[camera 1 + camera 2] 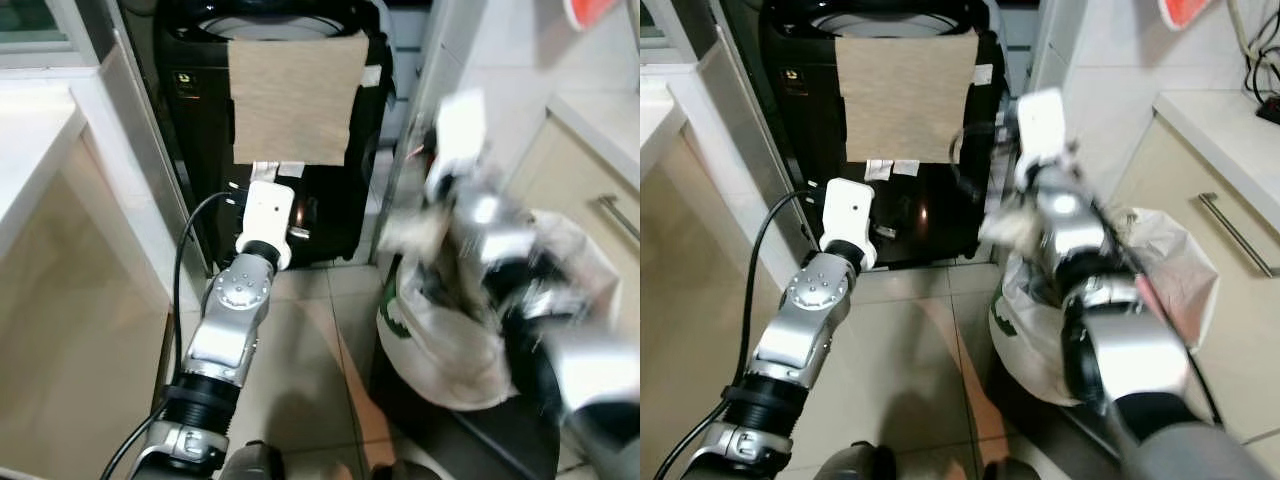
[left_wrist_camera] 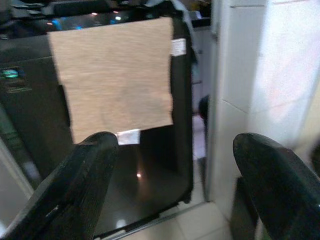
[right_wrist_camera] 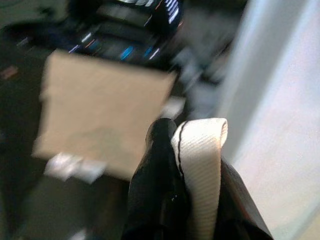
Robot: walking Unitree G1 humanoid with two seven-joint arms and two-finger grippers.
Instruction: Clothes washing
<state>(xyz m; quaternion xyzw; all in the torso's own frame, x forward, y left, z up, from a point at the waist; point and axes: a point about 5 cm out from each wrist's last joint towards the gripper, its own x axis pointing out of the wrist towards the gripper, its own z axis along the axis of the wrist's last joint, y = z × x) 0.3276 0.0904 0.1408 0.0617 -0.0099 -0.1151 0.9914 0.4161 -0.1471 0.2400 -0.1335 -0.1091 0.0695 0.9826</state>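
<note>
A black washing machine (image 1: 195,150) stands ahead with a brown sheet (image 1: 293,95) stuck to its front. My left arm reaches toward it, and my left gripper (image 2: 172,150) is open and empty in front of the sheet. The right arm (image 1: 1070,230) is raised beside the machine and looks blurred. My right gripper (image 3: 192,175) is shut on a cream ribbed cloth (image 3: 200,145) with a thin dark line. Below the right arm sits a white laundry bag (image 1: 1180,260).
A white counter (image 1: 30,130) is on the left. On the right are a beige cabinet with a metal handle (image 1: 1230,235) and a white wall corner (image 1: 1090,90) next to the machine. Tiled floor (image 1: 910,330) lies between.
</note>
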